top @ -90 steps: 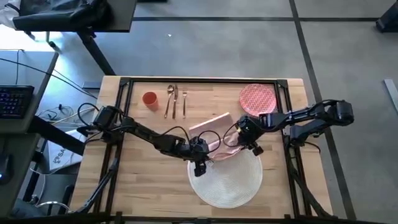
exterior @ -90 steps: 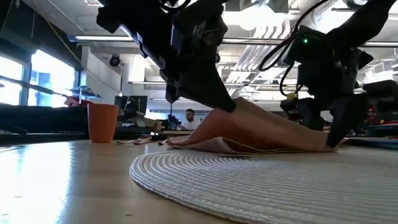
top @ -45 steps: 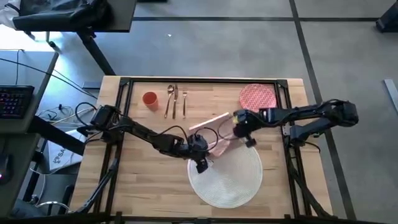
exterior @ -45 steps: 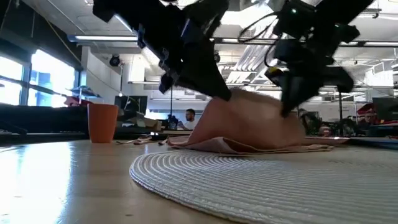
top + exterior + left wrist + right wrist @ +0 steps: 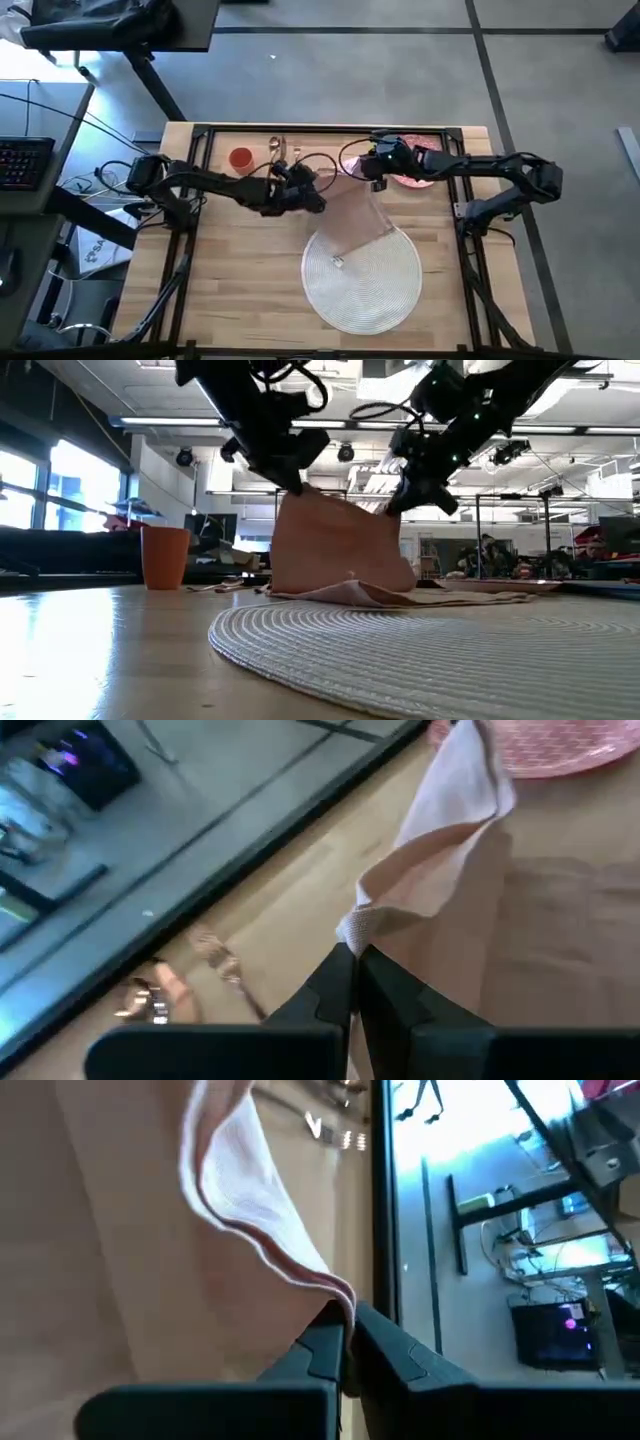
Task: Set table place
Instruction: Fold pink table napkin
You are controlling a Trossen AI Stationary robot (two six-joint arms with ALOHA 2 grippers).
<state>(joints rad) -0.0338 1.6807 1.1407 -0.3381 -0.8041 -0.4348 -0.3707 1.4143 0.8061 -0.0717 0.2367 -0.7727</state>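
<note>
Both grippers — left gripper (image 5: 312, 196) and right gripper (image 5: 372, 172) — pinch the beige-pink napkin's (image 5: 352, 222) top corners, its lower edge trailing onto the woven placemat (image 5: 362, 295).

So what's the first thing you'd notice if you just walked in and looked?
The pink napkin hanging in the air like a little sheet, its bottom edge trailing onto the round white placemat. The left claw and the right claw each pinch a top corner, above the middle of the table. To the left of them sits an orange cup.
</note>
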